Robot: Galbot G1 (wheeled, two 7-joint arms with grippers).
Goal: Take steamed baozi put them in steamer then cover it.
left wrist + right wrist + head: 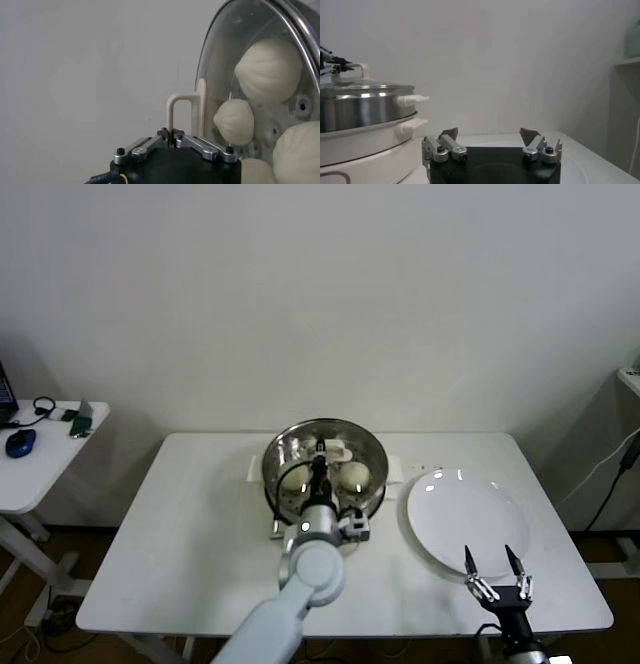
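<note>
The steamer [283,452] stands on its white cooker base at the table's middle back. The glass cover [345,436] lies on it. In the right wrist view the cover [365,88] rests level on the steel basket [360,107]. My left gripper [320,454] is shut on the cover's whitish handle [181,107]. Baozi [355,475] show through the glass, several in the left wrist view [267,67]. My right gripper [493,562] is open and empty by the table's front edge, at the near rim of the plate.
A flat white plate [465,514] lies right of the steamer, bare. The cooker base [365,145] has side handles jutting toward the plate. A small side table [40,459] with a mouse and headphones stands at far left. A wall is close behind.
</note>
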